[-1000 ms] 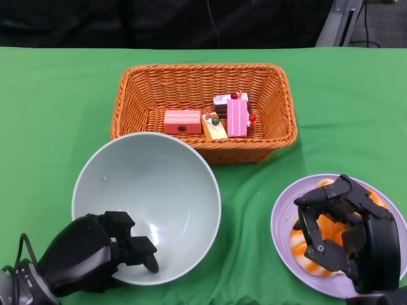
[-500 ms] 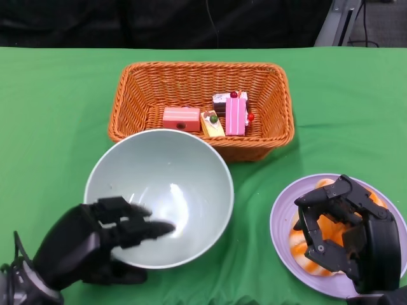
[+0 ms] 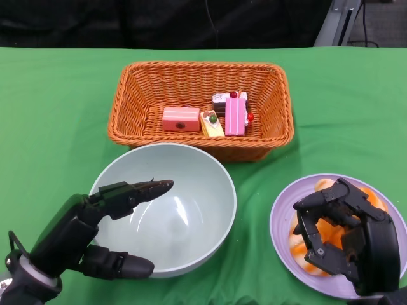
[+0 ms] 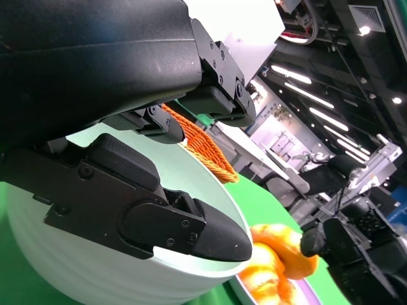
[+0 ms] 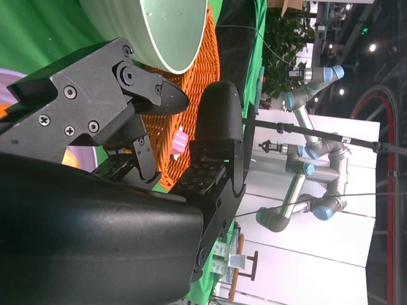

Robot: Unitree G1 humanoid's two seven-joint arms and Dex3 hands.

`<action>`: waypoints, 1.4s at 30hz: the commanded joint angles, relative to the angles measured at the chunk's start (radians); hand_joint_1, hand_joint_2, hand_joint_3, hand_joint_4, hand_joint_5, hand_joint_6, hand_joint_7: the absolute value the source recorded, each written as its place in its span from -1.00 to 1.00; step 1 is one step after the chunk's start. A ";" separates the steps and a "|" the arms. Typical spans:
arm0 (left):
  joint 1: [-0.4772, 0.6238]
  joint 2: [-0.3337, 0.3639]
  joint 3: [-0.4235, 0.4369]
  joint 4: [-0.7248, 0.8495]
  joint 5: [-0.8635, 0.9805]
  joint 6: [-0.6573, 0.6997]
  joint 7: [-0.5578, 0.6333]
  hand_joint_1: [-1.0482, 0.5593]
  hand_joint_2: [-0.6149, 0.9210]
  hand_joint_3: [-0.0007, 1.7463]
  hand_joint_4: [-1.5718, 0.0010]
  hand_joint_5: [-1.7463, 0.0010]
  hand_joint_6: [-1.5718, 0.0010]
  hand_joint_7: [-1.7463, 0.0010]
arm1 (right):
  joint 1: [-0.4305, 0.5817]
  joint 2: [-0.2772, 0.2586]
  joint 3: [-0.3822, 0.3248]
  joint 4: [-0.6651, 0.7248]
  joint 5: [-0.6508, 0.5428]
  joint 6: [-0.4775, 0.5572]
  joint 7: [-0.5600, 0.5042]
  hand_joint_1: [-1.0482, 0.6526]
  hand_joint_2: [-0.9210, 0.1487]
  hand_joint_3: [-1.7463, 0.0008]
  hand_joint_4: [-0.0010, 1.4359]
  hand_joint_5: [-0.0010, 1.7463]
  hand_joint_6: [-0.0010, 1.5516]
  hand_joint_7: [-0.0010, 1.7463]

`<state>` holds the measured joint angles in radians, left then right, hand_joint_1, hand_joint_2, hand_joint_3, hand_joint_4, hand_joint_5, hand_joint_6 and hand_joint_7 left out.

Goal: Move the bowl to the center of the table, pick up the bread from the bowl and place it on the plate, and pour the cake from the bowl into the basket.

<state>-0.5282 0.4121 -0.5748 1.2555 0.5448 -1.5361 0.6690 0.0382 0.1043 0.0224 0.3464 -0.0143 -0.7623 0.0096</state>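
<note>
Nearest, at lower left, your left hand (image 3: 95, 232) is spread around the bowl (image 3: 184, 210), holding nothing; grip its rim (probably light, rigid, slick). Lower right, the right hand (image 3: 343, 238) curls over bread (image 3: 331, 230) on the plate (image 3: 283, 222), grip unclear. Cake (image 3: 236, 114) lies in the basket (image 3: 127, 101) at upper centre.

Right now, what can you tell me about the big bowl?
The bowl is large, round and pale grey-green, smooth and glossy like plastic or ceramic, with a slightly lighter rim. It stands upright on the green tablecloth, just in front of the orange wicker basket, and it is empty inside. The left hand is open around its near left side: fingers reach over the rim, another finger lies low beside the outer wall. Whether they touch the bowl is unclear.
</note>
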 commanded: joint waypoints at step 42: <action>0.342 -0.358 0.638 -0.651 -1.037 0.877 -1.511 0.22 0.68 0.07 0.08 -0.78 0.06 -0.58 | 0.028 0.001 0.062 -0.058 0.096 0.032 0.170 0.11 -0.32 -0.03 0.05 0.75 -0.04 0.36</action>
<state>-0.2041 0.0409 0.0541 0.6270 -0.5052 -0.6688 -0.8327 0.0556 0.1080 0.0800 0.3131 0.0845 -0.7413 0.1784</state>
